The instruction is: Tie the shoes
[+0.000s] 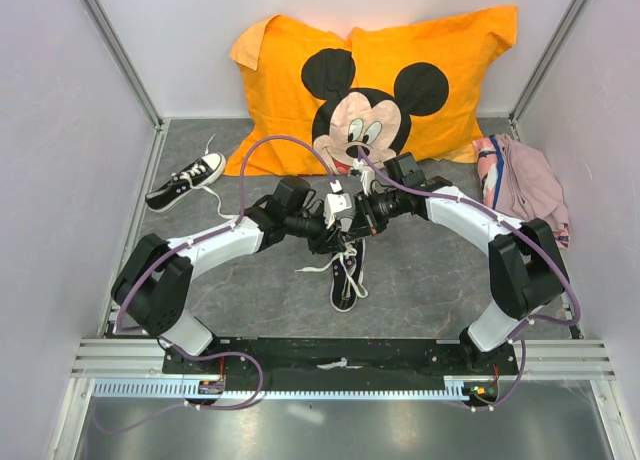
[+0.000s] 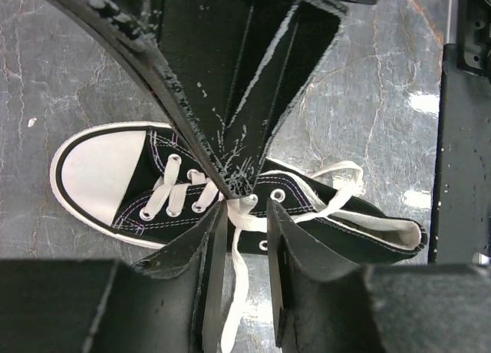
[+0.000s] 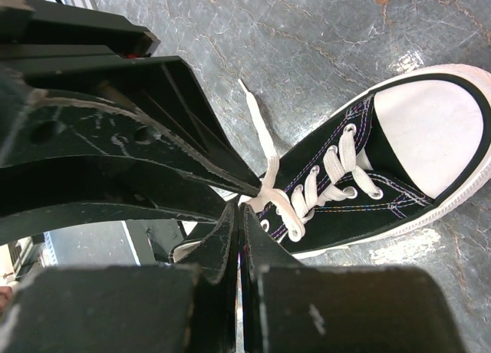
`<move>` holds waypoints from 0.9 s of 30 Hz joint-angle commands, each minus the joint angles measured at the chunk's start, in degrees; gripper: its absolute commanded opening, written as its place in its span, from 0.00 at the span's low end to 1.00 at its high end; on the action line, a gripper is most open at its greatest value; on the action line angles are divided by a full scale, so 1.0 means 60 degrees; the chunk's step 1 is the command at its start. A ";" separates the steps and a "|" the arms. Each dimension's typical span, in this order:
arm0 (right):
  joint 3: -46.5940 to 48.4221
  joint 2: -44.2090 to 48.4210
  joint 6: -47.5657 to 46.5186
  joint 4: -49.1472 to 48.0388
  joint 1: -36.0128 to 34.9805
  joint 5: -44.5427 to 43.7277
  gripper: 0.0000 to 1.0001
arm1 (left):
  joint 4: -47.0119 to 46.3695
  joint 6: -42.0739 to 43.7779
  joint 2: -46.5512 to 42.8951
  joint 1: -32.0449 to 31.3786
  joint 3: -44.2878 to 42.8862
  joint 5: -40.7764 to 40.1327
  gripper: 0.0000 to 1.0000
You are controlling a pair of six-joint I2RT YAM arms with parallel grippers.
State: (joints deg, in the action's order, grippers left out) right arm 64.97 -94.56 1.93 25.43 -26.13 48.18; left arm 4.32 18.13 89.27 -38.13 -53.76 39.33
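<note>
One black shoe (image 1: 345, 280) with a white toe cap lies on the grey floor under both grippers. It also shows in the left wrist view (image 2: 134, 192) and the right wrist view (image 3: 399, 192). My right gripper (image 3: 239, 211) is shut on a white lace at the top eyelets; it enters the left wrist view from above (image 2: 242, 188). My left gripper (image 2: 247, 219) is open, its fingers either side of a loose lace (image 2: 234, 291) that runs down to the floor. The second shoe (image 1: 187, 181) lies at the far left, away from both grippers.
An orange Mickey Mouse pillow (image 1: 370, 90) leans on the back wall. A pink cloth (image 1: 525, 185) lies at the right. White walls and metal rails enclose the grey floor (image 1: 420, 280). Purple cables arch over both arms.
</note>
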 commanded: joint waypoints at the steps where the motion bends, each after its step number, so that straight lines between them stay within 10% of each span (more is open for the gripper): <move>1: 0.0261 0.0233 0.0029 -0.0049 0.0004 0.0290 0.00 | -0.0456 -0.0414 0.0165 -0.0105 -0.0035 -0.0037 0.34; 8: 0.0261 0.0204 -0.0029 -0.0064 0.0004 0.0231 0.00 | -0.0529 -0.0356 -0.0054 -0.0105 0.0039 0.0212 0.02; 12: 0.0275 0.0145 -0.0029 -0.0064 0.0004 0.0246 0.00 | -0.0514 -0.0370 -0.0303 -0.0105 0.0082 0.0563 0.02; 27: 0.0173 0.0511 -0.0568 0.0492 0.0648 0.0363 0.65 | -0.0529 -0.0795 -0.0802 0.0216 0.0229 0.0915 0.02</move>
State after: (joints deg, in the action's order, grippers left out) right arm 64.97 -94.52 1.54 26.59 -23.55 48.69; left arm 2.87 15.66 86.02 -38.00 -52.56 42.76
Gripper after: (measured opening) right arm 0.628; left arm 0.022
